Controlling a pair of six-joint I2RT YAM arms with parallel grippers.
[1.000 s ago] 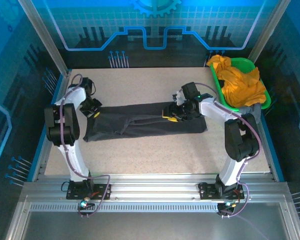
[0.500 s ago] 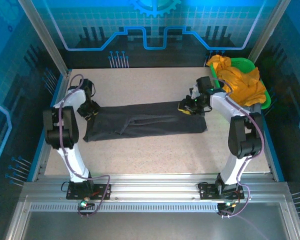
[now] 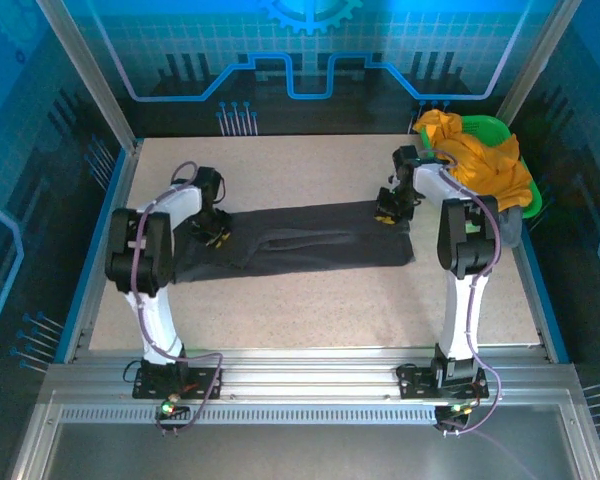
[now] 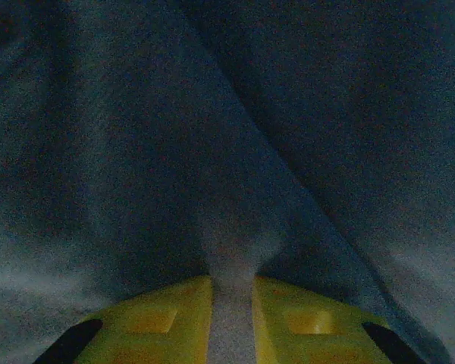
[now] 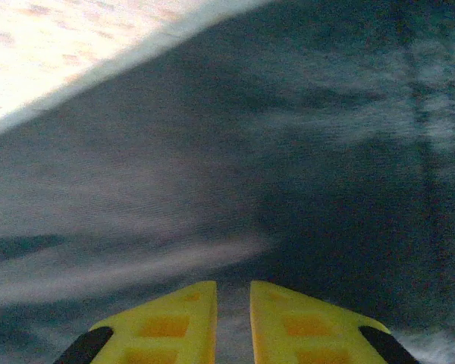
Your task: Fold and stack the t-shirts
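The left arm [image 3: 138, 255] reaches forward and elbows inward. Its left fingers [image 4: 171, 322] are slightly apart just over the charcoal t-shirt [image 3: 300, 240] at its left end. The right arm [image 3: 462, 240] stretches to the shirt's far right corner. The right fingers [image 5: 288, 324] are nearly together over blurred cloth; I cannot tell whether they grip. The shirt lies in a long strip, running left to right across the bench [image 3: 280, 315].

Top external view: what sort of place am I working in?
Likely a lab or demo robot cell: speckled table boxed by aluminium framing, blue gear-and-circuit panels behind, two arms bolted to the front rail, dark t-shirt laid out.
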